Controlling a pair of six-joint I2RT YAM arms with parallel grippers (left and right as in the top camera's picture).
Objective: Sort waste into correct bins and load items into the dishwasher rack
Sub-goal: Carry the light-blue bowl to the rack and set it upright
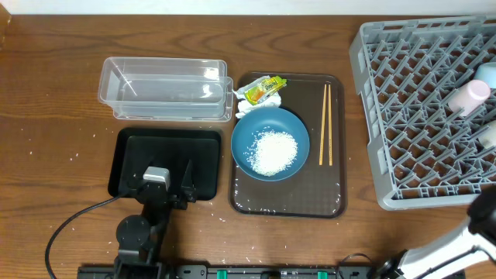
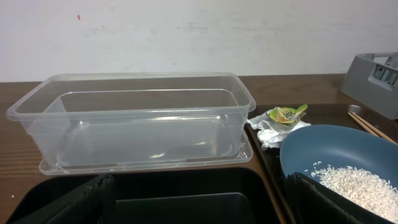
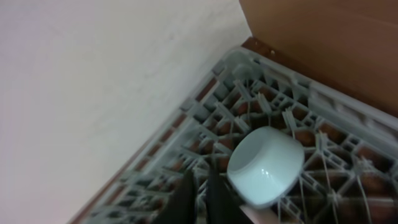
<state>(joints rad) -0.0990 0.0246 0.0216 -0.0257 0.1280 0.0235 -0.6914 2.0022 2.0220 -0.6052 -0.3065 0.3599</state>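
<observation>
While the rice [image 1: 271,151] sits heaped in the blue bowl [image 1: 252,128] on the brown tray [image 1: 287,203], with wrapper [image 1: 266,87], tissue [image 1: 249,98] and chopsticks [image 1: 325,124] alongside, the left gripper [image 1: 163,177] hangs low over the black tray [image 1: 128,155]. Its jaws are wide and empty, facing the tub [image 1: 163,89], handy for a short carry. The right gripper [image 3: 202,199] points into the rack [image 3: 323,124] beside a pale bowl [image 3: 266,165]; its grip, can't tell.

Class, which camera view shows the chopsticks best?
Overhead: both chopsticks lie in full on the brown tray. The left wrist view catches only their ends at its right edge; the right wrist view shows none.
</observation>
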